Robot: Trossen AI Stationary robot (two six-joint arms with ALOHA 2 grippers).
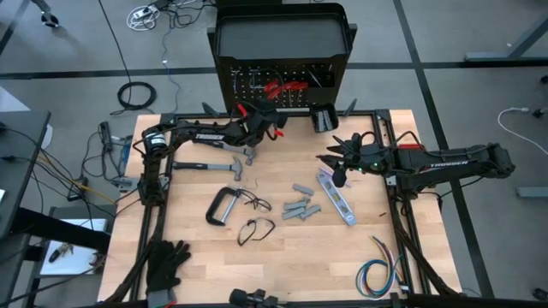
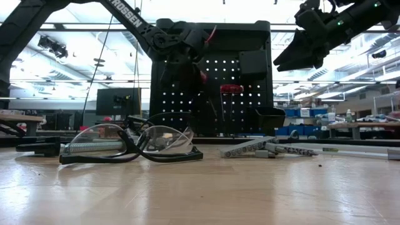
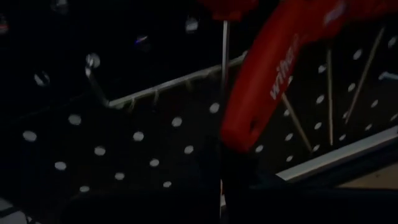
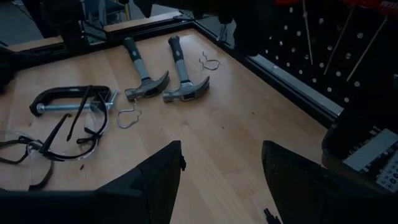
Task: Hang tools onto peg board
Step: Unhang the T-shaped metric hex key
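Note:
The peg board (image 1: 282, 81) stands upright at the table's far edge, with red-handled tools (image 1: 278, 88) hanging on it. My left gripper (image 1: 272, 124) is up against the board, shut on a red-handled tool (image 3: 267, 74) just beside a silver hook (image 3: 168, 87). My right gripper (image 4: 221, 180) hangs open above the table's right side, holding nothing. Two hammers (image 4: 165, 78), a black C-clamp (image 1: 224, 205), grey metal pieces (image 1: 300, 207) and a silver flat bar (image 1: 336, 197) lie flat on the table. My left gripper holds the red-handled tool by the lower end of its red handle (image 3: 239, 140), which runs into the dark fingers (image 3: 242, 186). The fingers themselves hide the place of contact. The handle rises slanting from the hold, lifted clear of the table, close to the board's face.
Safety glasses (image 1: 255, 229) lie near the table's middle. Loose wire hooks (image 4: 129, 117) are by the hammers. Black gloves (image 1: 167, 261) sit at the near left corner, a coloured wire bundle (image 1: 381, 269) at the near right. A small black bin (image 1: 323, 118) hangs on the board.

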